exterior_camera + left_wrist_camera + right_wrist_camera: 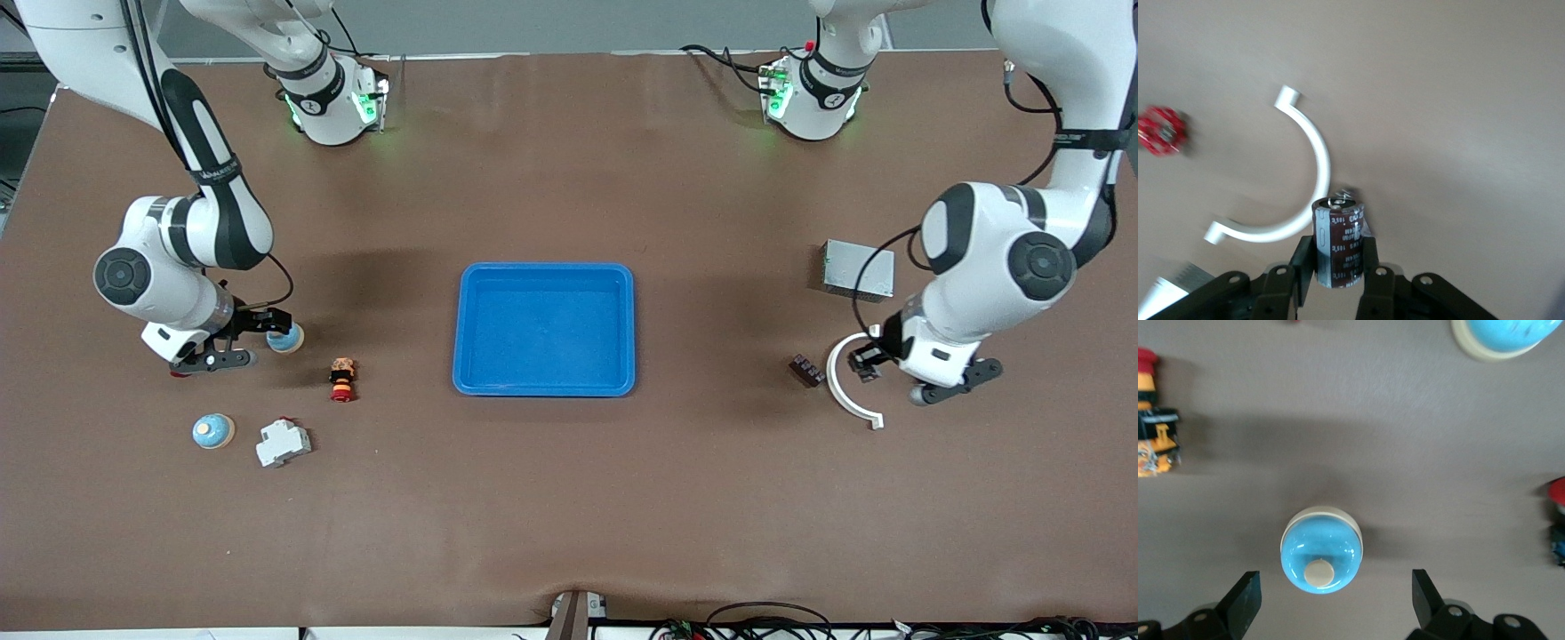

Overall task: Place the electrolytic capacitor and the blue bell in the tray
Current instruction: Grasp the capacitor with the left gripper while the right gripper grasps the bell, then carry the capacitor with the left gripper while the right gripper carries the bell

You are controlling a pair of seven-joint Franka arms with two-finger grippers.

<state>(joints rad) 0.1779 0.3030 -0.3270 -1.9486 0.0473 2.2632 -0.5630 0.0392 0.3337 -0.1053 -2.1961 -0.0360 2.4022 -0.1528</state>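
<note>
Left gripper (1338, 257): fingers clamped on the electrolytic capacitor (1338, 243), a dark maroon cylinder with a metal cap, held upright between the pads at the lower centre of the left wrist view. In the front view this gripper (867, 364) sits at the right of the frame, over the white curved bracket (845, 387). The bracket (1295, 190) lies flat on the table as a half-ring; the capacitor is in front of its arc in the wrist view, and the two are not touching.

Near the bracket, a small dark block (806, 370) lies on the table. A grey metal box (857, 270) stands above the bracket in the frame.

Right gripper (1335, 600): fingers spread wide, one each side of a blue bell (1321, 550), not touching it. The bell rests on the table, dome up, with a cream button on top. In the front view the gripper (253, 338) is at the left of the frame, low over that bell (286, 338).

A second blue bell (213, 431) lies lower left in the front view, with a white breaker-type part (283, 443) beside it. A red and orange toy figure (342, 380) lies between the first bell and the tray.

The tray (544, 391), bright blue, sits at the centre of the frame and holds nothing. Both task parts are well apart from it.
</note>
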